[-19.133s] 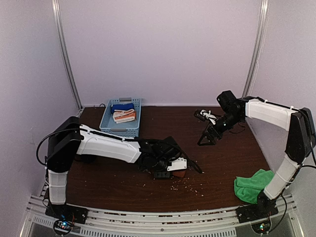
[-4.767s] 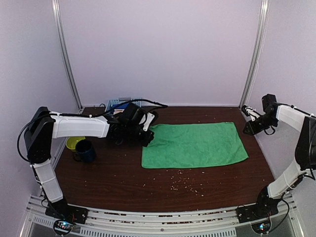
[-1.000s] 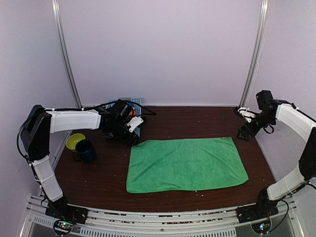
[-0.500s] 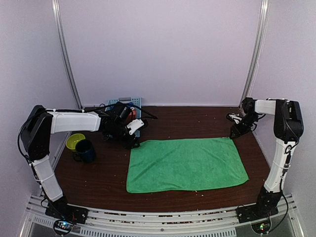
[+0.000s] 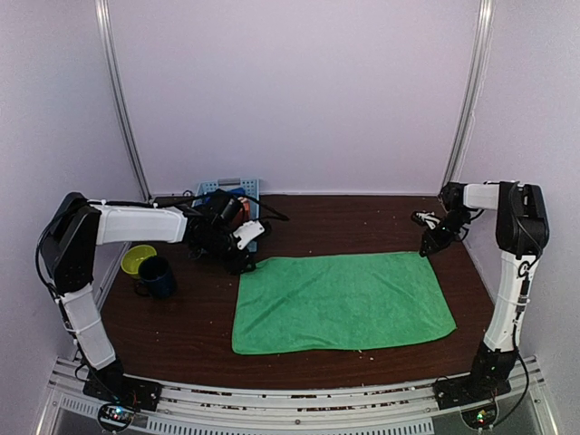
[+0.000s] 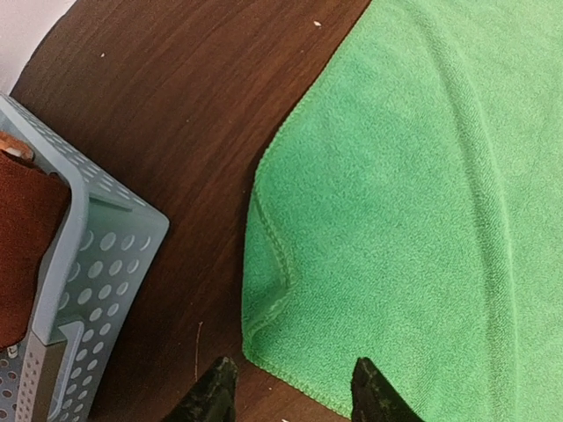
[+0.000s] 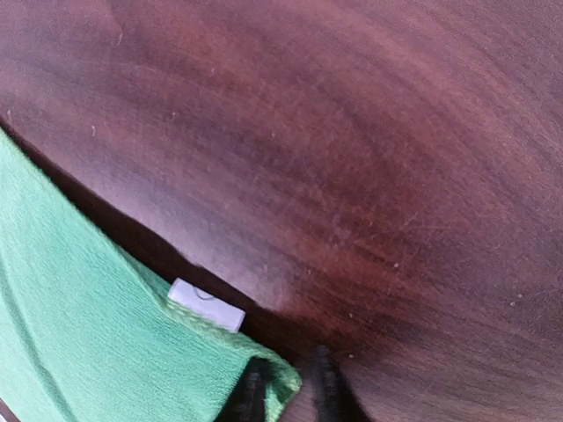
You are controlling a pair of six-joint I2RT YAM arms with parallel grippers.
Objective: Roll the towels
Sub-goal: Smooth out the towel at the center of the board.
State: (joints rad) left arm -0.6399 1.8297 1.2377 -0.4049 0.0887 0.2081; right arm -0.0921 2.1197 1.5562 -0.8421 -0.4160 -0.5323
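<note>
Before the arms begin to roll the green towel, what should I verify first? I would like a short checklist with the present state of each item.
1. Green towel lies flat and spread on the table: ok.
2. Left pincer is open, with the towel's far left corner between its fingertips: ok.
3. Right pincer is at the far right corner: ok. Whether it is firmly shut on the corner: cannot tell.
4. White tag lies beside the right fingertips, not between them: ok.
5. Blue basket is apart from the towel's edge: ok.
</note>
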